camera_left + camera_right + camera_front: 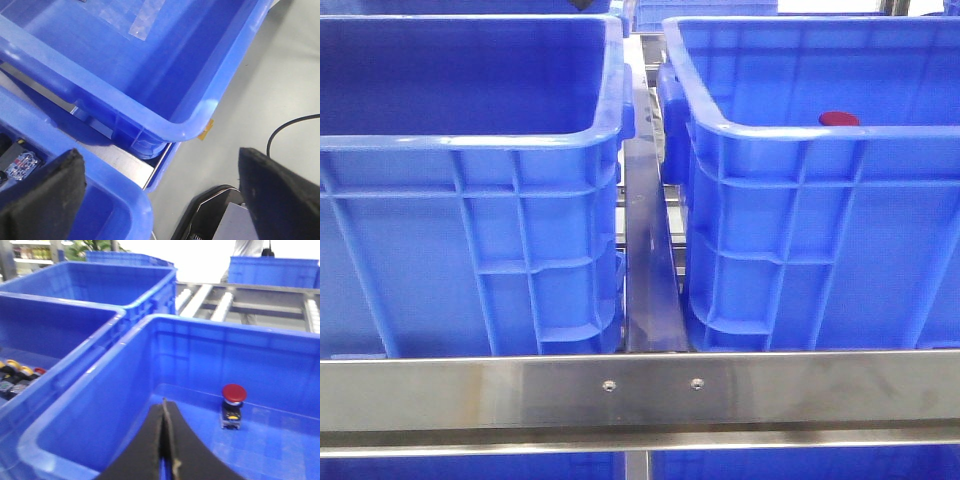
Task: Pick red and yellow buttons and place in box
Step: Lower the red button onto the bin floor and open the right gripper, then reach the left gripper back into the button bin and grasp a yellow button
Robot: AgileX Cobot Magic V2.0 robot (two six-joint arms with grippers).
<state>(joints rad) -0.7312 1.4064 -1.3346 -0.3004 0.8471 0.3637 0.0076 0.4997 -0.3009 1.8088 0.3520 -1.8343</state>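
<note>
With its fingers pressed together and holding nothing, the right gripper [165, 440] hangs above the box [90, 405], well clear of 1 red button [233, 394] farther ahead.

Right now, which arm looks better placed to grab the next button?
Probably left: the left tool is open beside the crate holding loose parts. The right tool is shut above the box.
</note>
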